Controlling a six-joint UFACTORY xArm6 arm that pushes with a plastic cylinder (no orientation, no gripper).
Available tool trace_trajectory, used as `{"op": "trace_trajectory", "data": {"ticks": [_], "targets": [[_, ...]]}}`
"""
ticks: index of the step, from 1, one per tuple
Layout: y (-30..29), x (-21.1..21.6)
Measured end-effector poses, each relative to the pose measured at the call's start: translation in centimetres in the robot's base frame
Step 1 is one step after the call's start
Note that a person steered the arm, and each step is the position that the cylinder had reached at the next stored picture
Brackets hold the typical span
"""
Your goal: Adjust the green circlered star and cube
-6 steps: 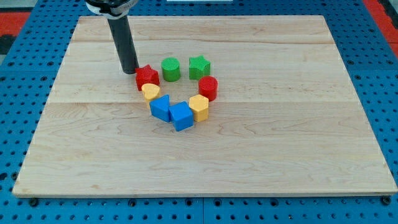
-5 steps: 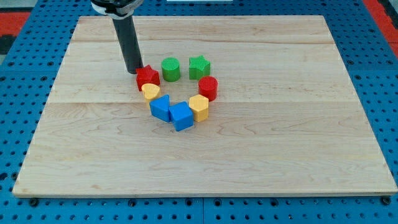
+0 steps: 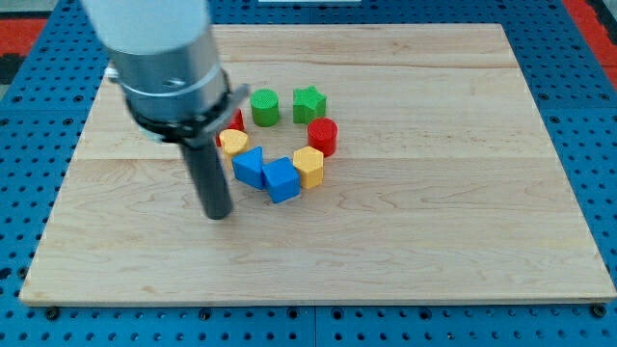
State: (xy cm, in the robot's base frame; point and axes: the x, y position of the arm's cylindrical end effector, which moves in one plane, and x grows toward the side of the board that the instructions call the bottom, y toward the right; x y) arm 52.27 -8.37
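Blocks form a ring on the wooden board. The green circle is at the ring's top, the green star to its right. The red star is at the ring's left, mostly hidden behind the arm's body. The blue cube is at the ring's bottom. My tip is moving low over the board below and left of the ring, left of the blue cube, touching no block.
A red cylinder sits at the ring's right, a yellow hexagonal block below it. A yellow block and a second blue block fill the ring's left side. The arm's grey body covers the board's upper left.
My tip has moved from just above and left of the red star to low over the board below and left of the ring. The blocks have not visibly moved.
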Motion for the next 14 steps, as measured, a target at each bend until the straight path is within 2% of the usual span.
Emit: {"op": "trace_trajectory", "data": {"ticks": [2,4,6,11,12,13,14], "targets": [[6.1,-0.9],[3.4,0.7],[3.4,-1.8],[2.2,-1.9],[-4.1,-5.1],[-5.2,-10.2],[-5.2,-12.6]]}}
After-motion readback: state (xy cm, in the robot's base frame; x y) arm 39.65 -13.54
